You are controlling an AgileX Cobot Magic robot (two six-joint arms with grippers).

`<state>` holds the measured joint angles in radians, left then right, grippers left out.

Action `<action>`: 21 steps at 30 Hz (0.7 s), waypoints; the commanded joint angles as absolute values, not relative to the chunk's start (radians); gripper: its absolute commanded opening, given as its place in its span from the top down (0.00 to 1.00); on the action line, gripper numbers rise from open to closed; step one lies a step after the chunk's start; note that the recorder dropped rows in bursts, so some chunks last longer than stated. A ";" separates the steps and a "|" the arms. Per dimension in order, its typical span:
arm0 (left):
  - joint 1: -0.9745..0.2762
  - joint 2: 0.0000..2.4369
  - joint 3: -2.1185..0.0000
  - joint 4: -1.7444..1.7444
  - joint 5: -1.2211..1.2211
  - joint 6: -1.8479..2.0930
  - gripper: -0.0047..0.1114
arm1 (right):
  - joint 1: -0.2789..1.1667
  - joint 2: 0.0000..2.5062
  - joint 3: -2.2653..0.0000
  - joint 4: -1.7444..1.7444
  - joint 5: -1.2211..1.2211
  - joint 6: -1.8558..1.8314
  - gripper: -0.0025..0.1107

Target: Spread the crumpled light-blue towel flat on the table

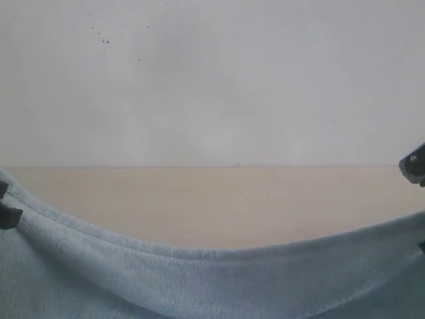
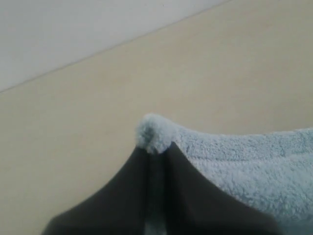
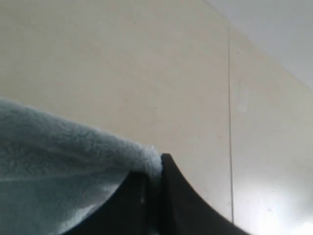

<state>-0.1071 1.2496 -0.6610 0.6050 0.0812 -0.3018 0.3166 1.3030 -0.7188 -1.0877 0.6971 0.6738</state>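
Note:
The light-blue towel (image 1: 212, 282) is held up in front of the exterior camera. Its hemmed upper edge sags in a curve between both sides of the view. In the left wrist view my left gripper (image 2: 156, 149) is shut on a fluffy corner of the towel (image 2: 244, 169), and a tuft pokes out past the dark fingertips. My right gripper (image 3: 155, 169) is shut on another corner of the towel (image 3: 58, 161). The beige table (image 1: 219, 199) lies beyond and below the cloth. Only dark bits of the grippers show at the exterior view's left edge (image 1: 8, 214) and right edge (image 1: 413, 165).
A plain pale wall (image 1: 212, 80) rises behind the table's far edge. A thin seam line (image 3: 229, 122) runs across the table surface in the right wrist view. The towel hides the near part of the table in the exterior view.

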 commanded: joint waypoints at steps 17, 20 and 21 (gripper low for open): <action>0.005 1.846 -1.097 0.583 -0.069 -0.324 0.47 | 0.110 1.975 -1.438 -0.750 0.506 0.328 0.61; 0.005 1.822 -1.099 0.601 -0.062 -0.321 0.45 | 0.110 1.965 -1.471 -0.745 0.499 0.333 0.47; 0.005 1.803 -1.099 0.628 -0.056 -0.321 0.46 | 0.105 1.955 -1.473 -0.747 0.493 0.333 0.48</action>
